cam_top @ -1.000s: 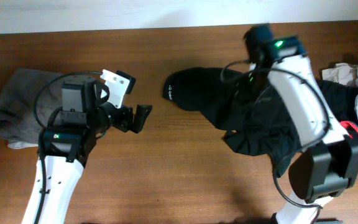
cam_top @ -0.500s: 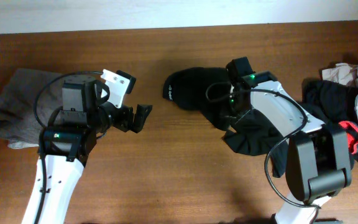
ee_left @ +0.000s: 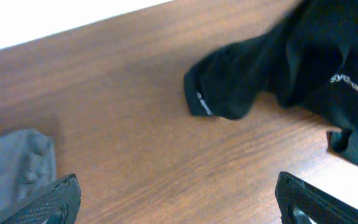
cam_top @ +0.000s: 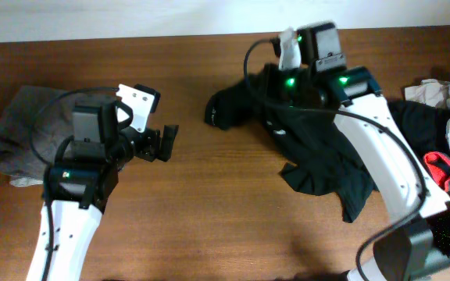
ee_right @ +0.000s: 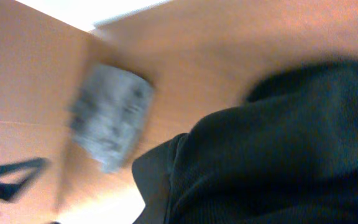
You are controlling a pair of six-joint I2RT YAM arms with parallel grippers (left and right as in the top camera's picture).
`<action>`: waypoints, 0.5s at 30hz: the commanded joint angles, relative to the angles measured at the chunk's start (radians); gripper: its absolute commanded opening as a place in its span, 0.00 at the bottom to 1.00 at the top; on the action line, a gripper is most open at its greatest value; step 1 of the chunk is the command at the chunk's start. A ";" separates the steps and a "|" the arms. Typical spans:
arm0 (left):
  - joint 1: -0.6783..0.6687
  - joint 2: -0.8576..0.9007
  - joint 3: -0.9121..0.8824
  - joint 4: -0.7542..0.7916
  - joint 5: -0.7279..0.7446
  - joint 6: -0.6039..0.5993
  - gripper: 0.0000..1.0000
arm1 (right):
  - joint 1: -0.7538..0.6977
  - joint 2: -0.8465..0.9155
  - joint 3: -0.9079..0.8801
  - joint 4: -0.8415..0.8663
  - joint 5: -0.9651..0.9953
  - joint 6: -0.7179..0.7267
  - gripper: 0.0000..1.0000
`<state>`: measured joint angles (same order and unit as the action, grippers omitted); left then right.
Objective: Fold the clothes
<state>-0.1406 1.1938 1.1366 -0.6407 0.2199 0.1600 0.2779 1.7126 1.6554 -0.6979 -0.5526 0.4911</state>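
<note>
A large black T-shirt [cam_top: 319, 148] lies crumpled at centre right, one sleeve [cam_top: 219, 112] pointing left. My right gripper [cam_top: 268, 90] is at the shirt's far edge with black cloth bunched around it. In the right wrist view black T-shirt cloth [ee_right: 272, 155] fills the space at the jaws and hides the fingers; the gripper is shut on the shirt. My left gripper [cam_top: 161, 140] hovers wide open over bare wood, left of the sleeve [ee_left: 222, 87], holding nothing. Its fingertips [ee_left: 58, 199] show at the bottom corners of the left wrist view. White lettering [ee_left: 353, 84] shows on the shirt.
A grey garment [cam_top: 18, 136] lies crumpled at the far left, under the left arm, and shows as grey cloth [ee_left: 11, 168] in the left wrist view. Beige cloth [cam_top: 444, 90] and a red-and-black piece [cam_top: 448, 168] are piled at the right edge. The table's back edge [cam_top: 170, 35] meets a white wall.
My right gripper dipped onto the middle of the shirt, shut on it, then swung toward the back edge, dragging cloth with it. The left gripper shifted slightly left, still open.
</note>
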 commanded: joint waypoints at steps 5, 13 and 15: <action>0.000 -0.038 0.031 -0.005 -0.031 -0.013 1.00 | 0.123 0.003 0.022 0.086 0.025 0.121 0.04; 0.000 -0.038 0.031 -0.010 -0.030 -0.013 1.00 | 0.225 0.009 0.022 0.132 0.151 0.082 0.04; 0.000 -0.038 0.031 -0.013 -0.030 -0.013 1.00 | 0.227 0.007 0.023 0.134 0.142 0.064 0.04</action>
<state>-0.1406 1.1652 1.1503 -0.6479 0.2005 0.1596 0.5011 1.7252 1.6680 -0.5781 -0.4339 0.5903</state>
